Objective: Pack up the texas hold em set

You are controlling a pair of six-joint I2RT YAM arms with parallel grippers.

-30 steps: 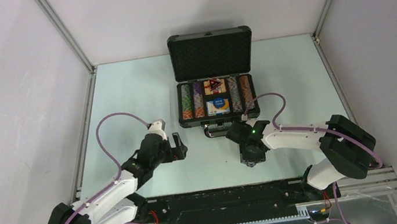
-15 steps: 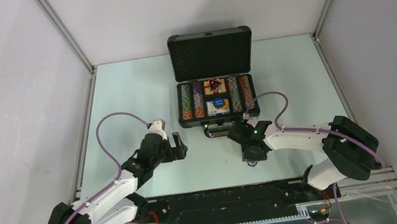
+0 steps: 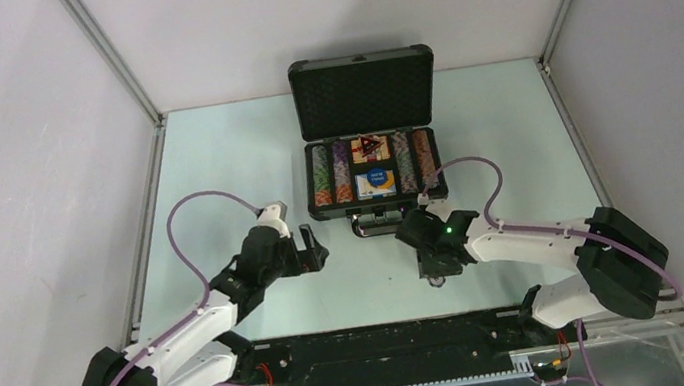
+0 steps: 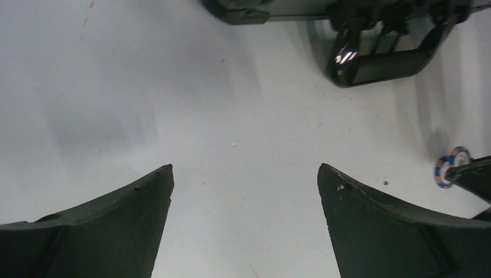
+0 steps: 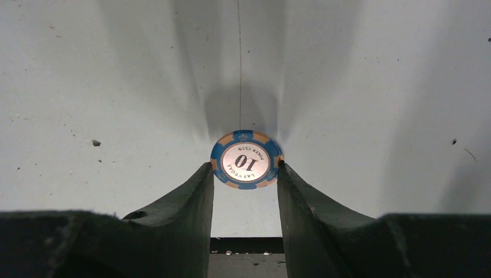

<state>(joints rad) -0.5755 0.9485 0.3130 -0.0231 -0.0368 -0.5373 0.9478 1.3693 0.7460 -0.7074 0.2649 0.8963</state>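
The dark grey briefcase (image 3: pixel 362 89) stands open at the table's far middle, with rows of striped chips (image 3: pixel 320 176), a red card box (image 3: pixel 368 148) and a pale box with a round blue label (image 3: pixel 377 183) in its tray. My right gripper (image 5: pixel 245 167) is shut on a blue-and-orange poker chip (image 5: pixel 246 160) marked 10, one finger on each edge, low over the table. In the top view that gripper (image 3: pixel 435 276) is just in front of the case's handle (image 3: pixel 375 224). My left gripper (image 4: pixel 246 168) is open with nothing between its fingers; it also shows to the left of the handle (image 3: pixel 314 254). The held chip (image 4: pixel 449 168) shows at the right edge of the left wrist view.
The case's black handle (image 4: pixel 382 55) lies flat on the table ahead of the left gripper. Grey walls with metal rails (image 3: pixel 143 170) close in the table on three sides. A black rail (image 3: pixel 379 344) runs along the near edge between the arm bases.
My right gripper has closed a little onto the chip and shifted slightly right. My left gripper has edged to the right, toward the case handle.
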